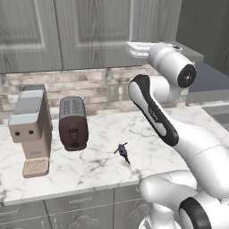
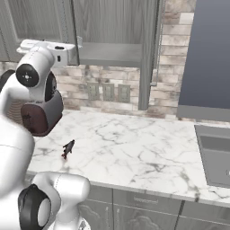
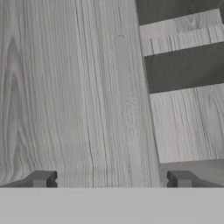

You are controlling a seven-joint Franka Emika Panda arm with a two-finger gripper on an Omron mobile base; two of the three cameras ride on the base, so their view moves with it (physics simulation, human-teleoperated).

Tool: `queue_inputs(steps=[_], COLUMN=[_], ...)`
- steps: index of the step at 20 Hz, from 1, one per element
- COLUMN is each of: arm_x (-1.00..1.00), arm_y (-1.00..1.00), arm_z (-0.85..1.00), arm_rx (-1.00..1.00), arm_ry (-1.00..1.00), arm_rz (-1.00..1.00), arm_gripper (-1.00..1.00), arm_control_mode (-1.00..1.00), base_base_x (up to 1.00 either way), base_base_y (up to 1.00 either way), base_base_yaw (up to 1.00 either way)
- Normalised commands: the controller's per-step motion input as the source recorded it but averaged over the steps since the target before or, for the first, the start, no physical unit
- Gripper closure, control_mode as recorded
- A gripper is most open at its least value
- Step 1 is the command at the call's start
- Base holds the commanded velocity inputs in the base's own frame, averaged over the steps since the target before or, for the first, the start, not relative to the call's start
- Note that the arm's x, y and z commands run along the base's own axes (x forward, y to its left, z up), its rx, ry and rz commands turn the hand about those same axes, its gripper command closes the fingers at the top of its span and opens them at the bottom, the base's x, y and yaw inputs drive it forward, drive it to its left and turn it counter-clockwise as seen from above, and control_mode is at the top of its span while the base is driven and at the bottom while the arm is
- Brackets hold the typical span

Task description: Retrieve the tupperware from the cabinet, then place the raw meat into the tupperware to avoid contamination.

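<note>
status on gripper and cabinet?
Gripper open, empty, close up against the grey wood-grain wall cabinet, at its door handle. Right door stands ajar. No tupperware seen yet.

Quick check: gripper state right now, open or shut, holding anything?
Gripper: open, holding nothing, fingertips facing the cabinet door.

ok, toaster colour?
Dark maroon body with a grey slotted top; the toaster shows best in the left base view.

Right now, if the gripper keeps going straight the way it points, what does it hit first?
Most likely the cabinet door: in the hand view the open gripper faces its grey wood-grain panel, roughly in line with the door handle. The open interior and shelf lie off to one side. Depth is unclear.
</note>
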Motion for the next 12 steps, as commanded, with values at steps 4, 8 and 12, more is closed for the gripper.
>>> queue_inputs(steps=[4,8,12], arm_x=[0.53,0.54,0.45], arm_y=[0.08,0.0,-0.01], arm_z=[0.0,0.09,0.13], arm_rx=[-0.01,0.0,0.0], arm_ry=[0.01,0.03,0.04], arm_rz=[-0.01,-0.06,-0.07], arm_gripper=[-1.0,-1.0,-1.0], arm_control_mode=[-1.0,-1.0,-1.0], base_base_x=[0.0,0.0,0.0], base_base_y=[0.0,0.0,0.0], base_base_yaw=[0.0,0.0,0.0])
